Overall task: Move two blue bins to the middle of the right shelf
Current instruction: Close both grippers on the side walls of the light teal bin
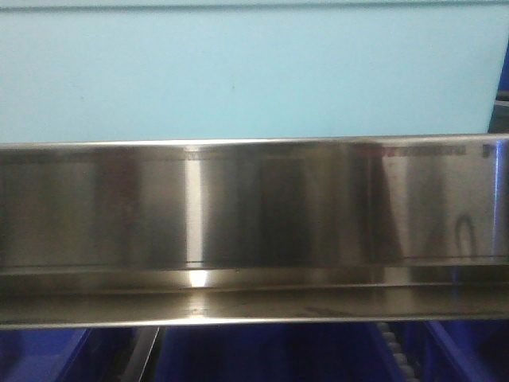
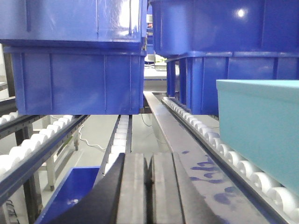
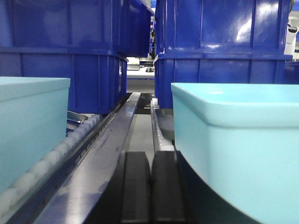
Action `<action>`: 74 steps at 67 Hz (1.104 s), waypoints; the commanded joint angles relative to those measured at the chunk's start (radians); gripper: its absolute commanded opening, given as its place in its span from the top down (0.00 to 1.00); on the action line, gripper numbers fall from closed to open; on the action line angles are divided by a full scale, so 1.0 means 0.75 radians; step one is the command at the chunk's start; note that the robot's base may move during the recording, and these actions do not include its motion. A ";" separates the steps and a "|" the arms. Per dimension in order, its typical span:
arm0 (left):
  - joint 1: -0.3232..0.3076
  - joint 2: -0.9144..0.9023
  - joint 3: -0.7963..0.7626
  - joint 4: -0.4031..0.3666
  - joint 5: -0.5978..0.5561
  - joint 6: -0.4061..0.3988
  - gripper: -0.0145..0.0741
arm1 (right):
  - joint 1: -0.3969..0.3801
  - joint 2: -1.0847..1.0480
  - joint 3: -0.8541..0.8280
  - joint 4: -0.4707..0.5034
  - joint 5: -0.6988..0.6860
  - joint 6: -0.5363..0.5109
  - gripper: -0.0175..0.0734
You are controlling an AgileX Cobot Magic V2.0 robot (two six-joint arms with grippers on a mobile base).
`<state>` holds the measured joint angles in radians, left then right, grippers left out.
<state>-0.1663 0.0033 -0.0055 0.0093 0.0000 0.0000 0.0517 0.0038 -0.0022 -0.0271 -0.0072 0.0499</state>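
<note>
left gripper (image 2: 148,186): fingers pressed flat together, nothing between them. It lies low over the metal strip (image 2: 187,154) between two lanes of white rollers (image 2: 224,154).
right gripper (image 3: 150,186): closed the same way and empty, lying in the channel between the two pale bins.
first pale blue bin (image 3: 28,126): left of the right gripper, resting on a roller lane. We judge it the same tub seen at the right edge of the left wrist view (image 2: 257,126).
second pale blue bin (image 3: 238,149): just beside the right gripper on its right, apart from the first.
steel rail (image 1: 254,207): broad front edge of a shelf tier. A pale blue wall (image 1: 238,72) rises directly above it, so we take at least one bin to be sitting on that tier.
dark blue bins (image 2: 74,79): stacked further along the lanes, beyond the pale ones.
reason for placement: the roller lanes let tubs slide inward. With closed fingers held low, we judge the grippers suited to pushing, not lifting.
hidden or unclear: both pale bins are cut off by the frame edges. The front view is too close to tell which bin it shows, or which tier. We see neither arm.
</note>
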 commanded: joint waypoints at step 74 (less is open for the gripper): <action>0.005 1.293 -1.445 0.029 0.993 0.000 0.95 | 0.002 1.300 -1.475 0.047 0.933 -0.007 0.99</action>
<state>-0.1663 0.9424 -1.0762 0.0311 0.7599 0.0000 0.0517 0.9331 -1.0922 0.0092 0.7314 0.0499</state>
